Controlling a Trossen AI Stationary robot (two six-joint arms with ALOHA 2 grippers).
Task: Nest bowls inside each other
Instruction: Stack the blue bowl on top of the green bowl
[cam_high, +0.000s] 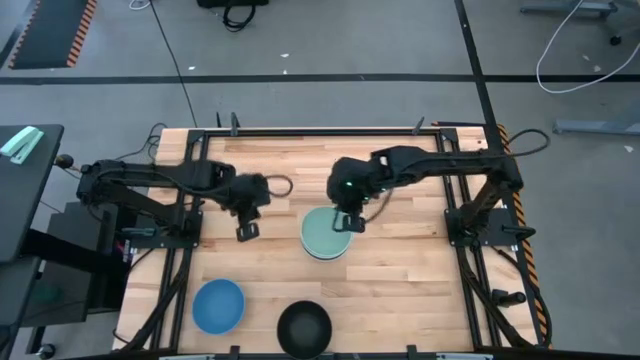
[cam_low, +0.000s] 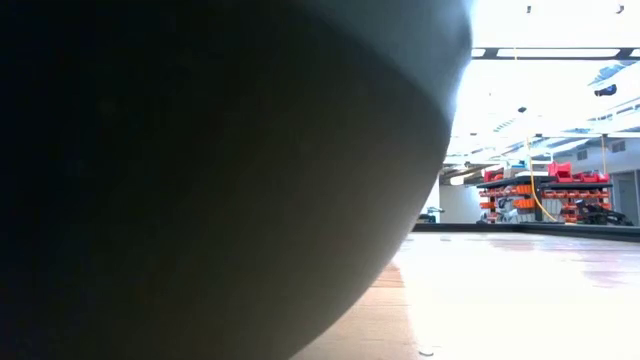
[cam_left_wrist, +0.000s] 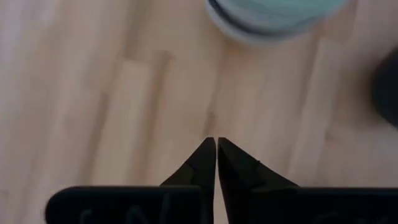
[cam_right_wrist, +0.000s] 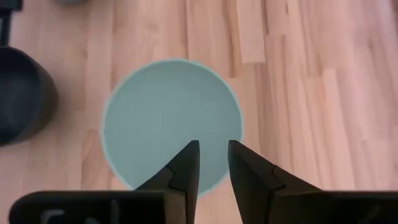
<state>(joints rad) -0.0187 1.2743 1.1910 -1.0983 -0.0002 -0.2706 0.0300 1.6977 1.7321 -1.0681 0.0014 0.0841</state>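
- Three separate bowl positions show on the worktop (cam_high: 400, 280): one stack with a mint green bowl (cam_high: 325, 233) on top, one blue bowl (cam_high: 218, 305), and one black bowl (cam_high: 304, 328).
- In the high view a pale rim shows around the mint green bowl's lower edge, so it sits nested in at least one lighter bowl; how many lie under it cannot be counted.
- The right gripper (cam_high: 347, 222) hangs directly above the far edge of the mint green bowl. In the right wrist view its fingers (cam_right_wrist: 184, 171) stand slightly apart with a narrow gap, holding nothing, and the bowl's round inside fills the space just ahead of them.
- In that same wrist view one black bowl (cam_right_wrist: 22, 96) lies off to the side of the right gripper, apart from the green one.
- The left gripper (cam_high: 247, 229) hovers over bare wood just beside the stack, on the side away from the right gripper. Its fingers (cam_left_wrist: 202, 165) are pressed together and grip nothing; the stack's rim shows ahead of them.
- The blue bowl and the black bowl sit alone, well apart from both grippers, at the near edge of the worktop, side by side but not touching.
- The low view is mostly blocked by one dark rounded bowl (cam_low: 200, 170) very close to the camera.
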